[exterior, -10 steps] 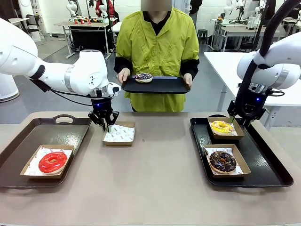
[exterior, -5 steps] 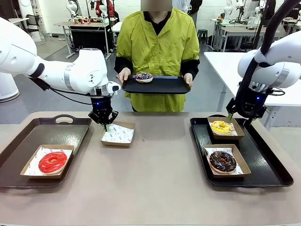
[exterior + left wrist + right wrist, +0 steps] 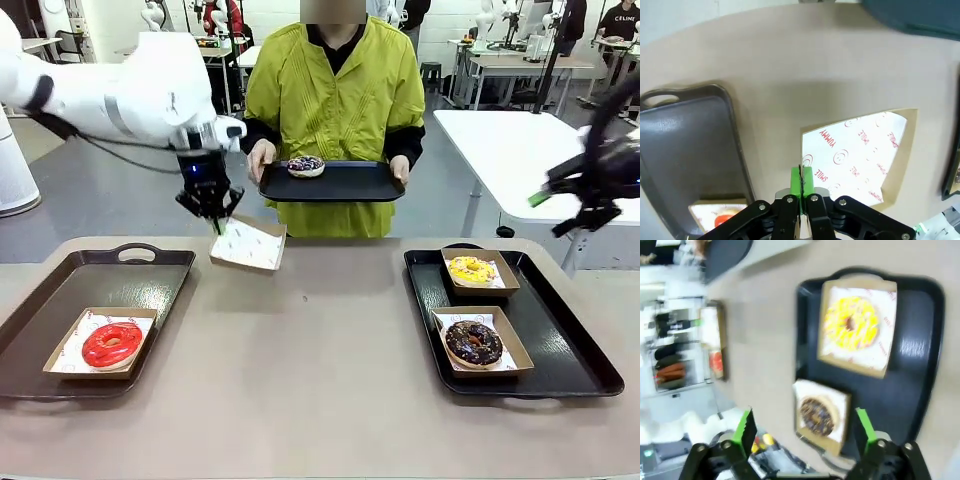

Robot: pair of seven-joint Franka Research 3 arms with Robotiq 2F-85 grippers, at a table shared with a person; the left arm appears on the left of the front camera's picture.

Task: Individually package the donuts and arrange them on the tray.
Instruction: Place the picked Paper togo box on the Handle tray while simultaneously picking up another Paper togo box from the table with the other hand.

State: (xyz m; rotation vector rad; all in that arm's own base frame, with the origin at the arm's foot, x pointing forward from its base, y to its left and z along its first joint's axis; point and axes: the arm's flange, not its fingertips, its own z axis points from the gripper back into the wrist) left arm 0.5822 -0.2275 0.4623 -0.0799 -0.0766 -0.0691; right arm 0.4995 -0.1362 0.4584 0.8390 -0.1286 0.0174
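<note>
Front view: left pincer [image 3: 217, 217] (clamped) holds empty box [image 3: 248, 245] aloft.

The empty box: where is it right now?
Front view: the empty box hangs tilted above the table's far left, pinched by the left end effector, beside the left tray.
</note>
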